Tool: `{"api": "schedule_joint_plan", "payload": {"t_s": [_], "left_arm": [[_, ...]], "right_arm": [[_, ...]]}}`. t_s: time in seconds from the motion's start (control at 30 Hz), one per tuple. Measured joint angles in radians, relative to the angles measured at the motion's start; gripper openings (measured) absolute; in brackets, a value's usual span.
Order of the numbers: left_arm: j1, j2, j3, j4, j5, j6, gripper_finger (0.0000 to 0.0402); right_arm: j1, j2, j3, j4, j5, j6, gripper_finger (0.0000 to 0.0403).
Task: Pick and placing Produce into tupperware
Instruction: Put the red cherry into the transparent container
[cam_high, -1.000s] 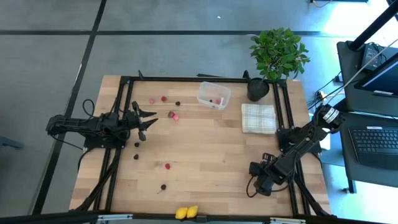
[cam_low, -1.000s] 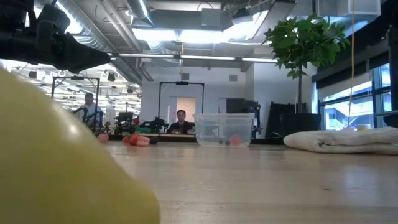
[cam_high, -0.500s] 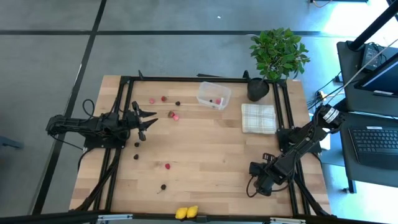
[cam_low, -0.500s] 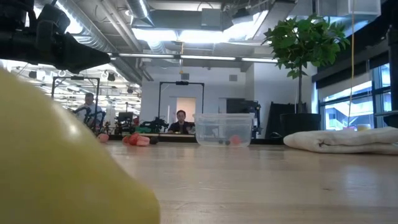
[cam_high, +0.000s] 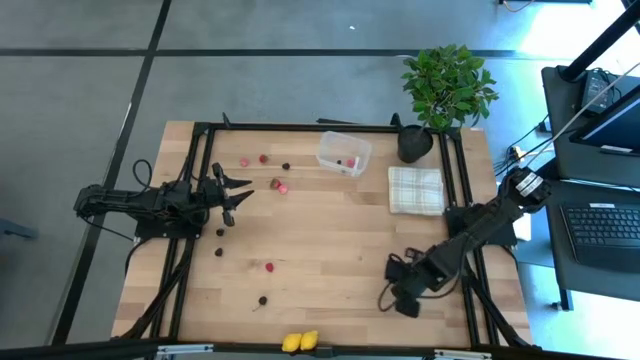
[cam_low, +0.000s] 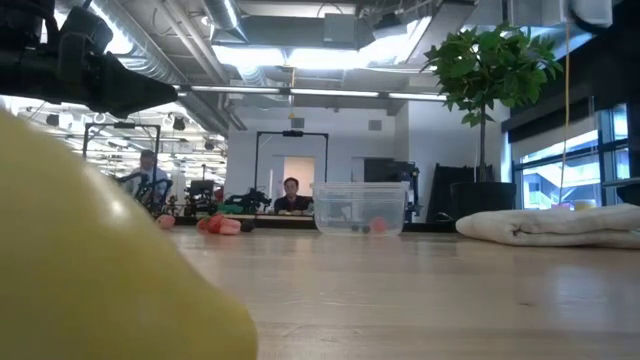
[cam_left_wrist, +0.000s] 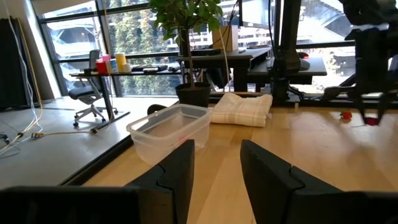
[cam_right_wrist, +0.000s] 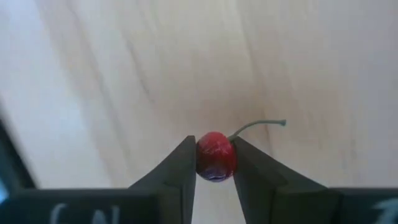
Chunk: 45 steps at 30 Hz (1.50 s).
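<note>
While the left claw (cam_high: 236, 192) stays open, the right claw (cam_right_wrist: 214, 163) has shifted leftward, gripping a red cherry (cam_right_wrist: 216, 155).

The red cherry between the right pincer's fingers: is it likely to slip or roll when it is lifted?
The cherry is round and glossy, so it may slip from the right pincer. Its thin stem probably bends easily. If released, it would likely roll on the table.

The clear tupperware (cam_high: 343, 153) sits upright at upper centre of the high view, a red berry (cam_high: 351, 161) inside. Pink and dark berries (cam_high: 269, 267) lie scattered left of centre; two yellow pieces (cam_high: 300, 341) touch at the bottom edge. A stemmed red cherry (cam_right_wrist: 216, 155) sits pinched between dark fingers.
</note>
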Motion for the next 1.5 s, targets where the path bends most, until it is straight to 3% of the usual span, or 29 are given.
{"api": "schedule_joint_plan", "payload": {"t_s": [0.17, 0.4, 0.6, 0.9, 1.1, 1.3, 1.5], "left_arm": [[0.0, 0.0, 0.0, 0.0, 0.0, 0.0, 0.0124], [0.0, 0.0, 0.0, 0.0, 0.0, 0.0, 0.0124], [0.0, 0.0, 0.0, 0.0, 0.0, 0.0, 0.0124], [0.0, 0.0, 0.0, 0.0, 0.0, 0.0, 0.0124], [0.0, 0.0, 0.0, 0.0, 0.0, 0.0, 0.0124], [0.0, 0.0, 0.0, 0.0, 0.0, 0.0, 0.0124], [0.0, 0.0, 0.0, 0.0, 0.0, 0.0, 0.0124]], "right_arm": [[-0.111, 0.0, 0.074, 0.162, 0.072, -0.251, 0.0095], [-0.299, -0.002, 0.197, 0.411, 0.198, -0.727, 0.0095], [-0.502, -0.002, 0.366, 0.459, 0.215, -0.917, 0.0095], [-0.831, 0.017, 0.724, 0.158, 0.217, -1.003, 0.0095], [-0.976, 0.107, 0.895, -0.043, 0.2, -1.034, 0.0095], [-1.063, 0.271, 0.988, -0.208, 0.135, -1.046, 0.0095], [-1.125, 0.416, 0.998, -0.303, 0.08, -1.07, 0.0095]]}}
